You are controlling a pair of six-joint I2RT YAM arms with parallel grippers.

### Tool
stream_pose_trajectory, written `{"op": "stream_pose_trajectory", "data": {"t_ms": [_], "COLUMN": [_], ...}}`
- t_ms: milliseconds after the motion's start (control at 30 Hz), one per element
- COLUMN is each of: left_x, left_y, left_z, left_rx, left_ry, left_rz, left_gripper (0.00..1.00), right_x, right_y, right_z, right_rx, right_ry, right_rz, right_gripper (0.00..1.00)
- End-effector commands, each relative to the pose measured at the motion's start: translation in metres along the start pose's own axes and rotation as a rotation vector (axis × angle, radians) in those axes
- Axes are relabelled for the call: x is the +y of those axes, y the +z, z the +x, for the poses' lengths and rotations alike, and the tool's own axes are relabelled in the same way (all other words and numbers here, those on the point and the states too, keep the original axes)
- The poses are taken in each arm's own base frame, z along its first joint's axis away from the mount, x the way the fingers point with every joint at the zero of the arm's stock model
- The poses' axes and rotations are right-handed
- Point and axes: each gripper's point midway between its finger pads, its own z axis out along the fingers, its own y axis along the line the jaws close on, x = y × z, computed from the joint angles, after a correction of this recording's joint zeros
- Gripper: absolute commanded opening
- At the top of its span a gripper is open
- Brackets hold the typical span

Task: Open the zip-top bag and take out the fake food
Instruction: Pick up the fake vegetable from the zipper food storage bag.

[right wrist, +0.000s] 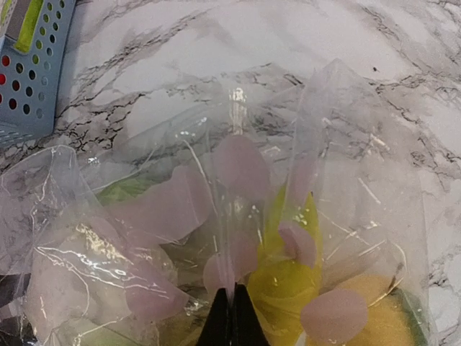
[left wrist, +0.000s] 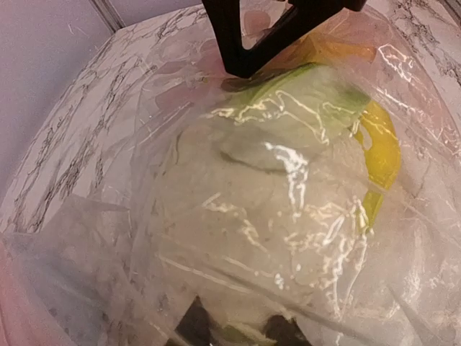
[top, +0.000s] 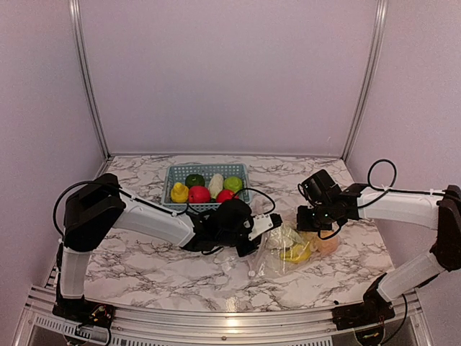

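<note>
R gripper (right wrist: 232,317) was shut, pinching thin film of the zip-top bag (right wrist: 238,180) right at its tips. L gripper (top: 266,223) reached inside bag, at the pale fake food; grip couldn't be told. Bag prob. light, floppy, slippery: take the mouth edges. Fake food (right wrist: 288,281) inside, just beyond R tips

I looked over a marble-patterned table (top: 144,270), boxed in by plain lilac walls (top: 230,72) at 9, 12 and 3 o'clock. Metal posts (top: 88,79) stood at 11 and 1. A rail (top: 180,326) at 6 caught soft glare.
</note>
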Motion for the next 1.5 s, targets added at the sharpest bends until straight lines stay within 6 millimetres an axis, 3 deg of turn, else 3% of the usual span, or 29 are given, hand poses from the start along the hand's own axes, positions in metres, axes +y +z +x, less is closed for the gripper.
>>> {"op": "stream_pose_trajectory", "data": {"t_ms": [0,200,267,1267,1467], "left_x": [0.010,0.012,0.014,0.032,0.031], "left_y": [-0.021,-0.030,-0.032,-0.083,-0.089], "left_z": [-0.029,-0.022,-0.021,-0.007,-0.013], "left_rx": [-0.082,-0.066,-0.061,-0.025,-0.051], "left_ry": [-0.045,-0.061,-0.070,-0.120,-0.150], "left_rz": [-0.014,-0.031,-0.043,-0.154,-0.136], "left_gripper": [0.11,0.07,0.00,0.00,0.00], "right_x": [-0.010,-0.015,-0.016,-0.028,-0.016], "right_y": [0.001,0.001,0.000,-0.021,-0.021], "right_z": [-0.001,-0.003,-0.006,-0.035,-0.037], "right_rx": [0.001,-0.014,-0.026,-0.131,-0.142], "right_ry": [-0.001,0.003,0.005,-0.055,-0.103], "right_rz": [0.055,0.082,0.095,0.280,0.300], "right_gripper": [0.00,0.00,0.00,0.00,0.00]}}
